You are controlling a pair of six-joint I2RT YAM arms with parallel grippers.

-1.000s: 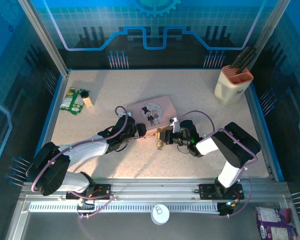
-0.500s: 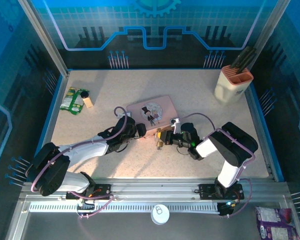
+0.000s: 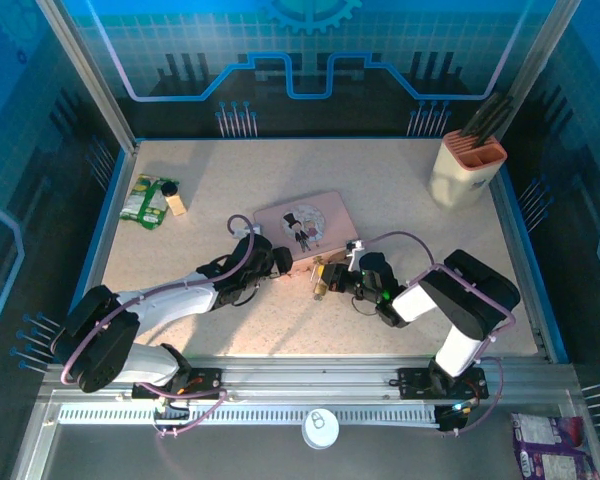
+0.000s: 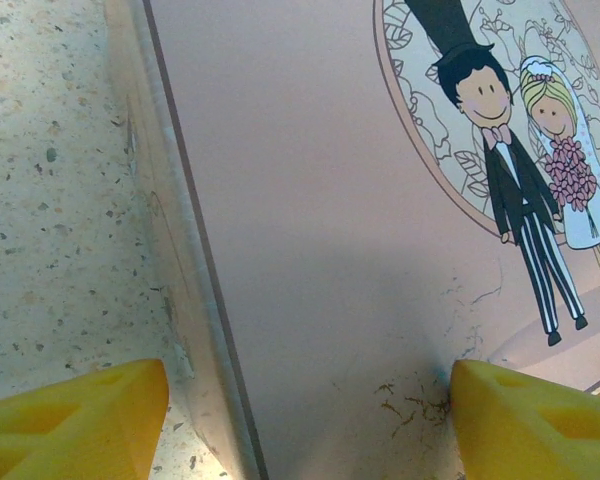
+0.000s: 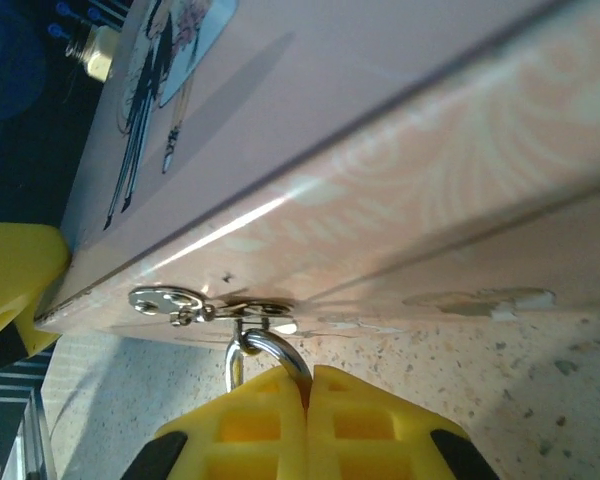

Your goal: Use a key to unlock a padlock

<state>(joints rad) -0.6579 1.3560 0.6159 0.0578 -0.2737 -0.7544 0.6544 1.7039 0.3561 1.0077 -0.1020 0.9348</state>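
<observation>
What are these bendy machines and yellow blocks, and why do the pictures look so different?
They are two robot arms, left and right, fixed to a table. One picture looks down from above. The other two come from small cameras on the arms' wrists. The yellow blocks are fingers of an end effector, the part that grabs. On the table are a pink tin with a cartoon bride and groom, a beige holder of tools and a green packet. The right end effector is pinched shut on a tiny brass padlock. Its silver shackle hooks through the tin's latch. The left end effector is open, with fingers either side of the tin's corner.
</observation>
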